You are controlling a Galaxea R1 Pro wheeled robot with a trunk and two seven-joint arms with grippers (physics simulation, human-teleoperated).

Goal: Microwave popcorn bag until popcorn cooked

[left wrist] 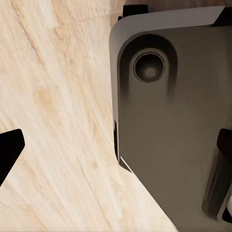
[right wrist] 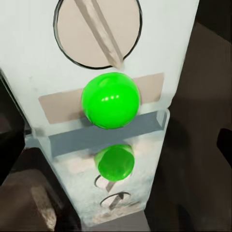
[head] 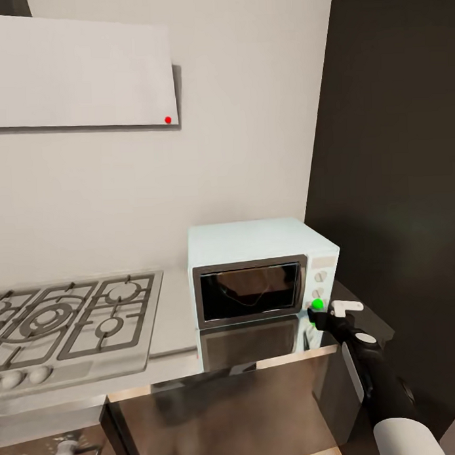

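One microwave point(head: 262, 272), door shut, sits at the countertop's point(head: 172, 321) far right end beside a dark wall, one green light point(head: 317, 304) near the right gripper point(head: 337, 310), finger spread unclear.

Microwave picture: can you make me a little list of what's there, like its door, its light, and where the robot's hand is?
microwave: pale blue-white box on the countertop, beside the gas hob
door: dark glass, closed
indicator light: glowing green, below a round knob
right end effector: at the microwave's control panel, near the green light
left end effector: open or shut cannot be told
popcorn bag: cannot be made out through the dark door
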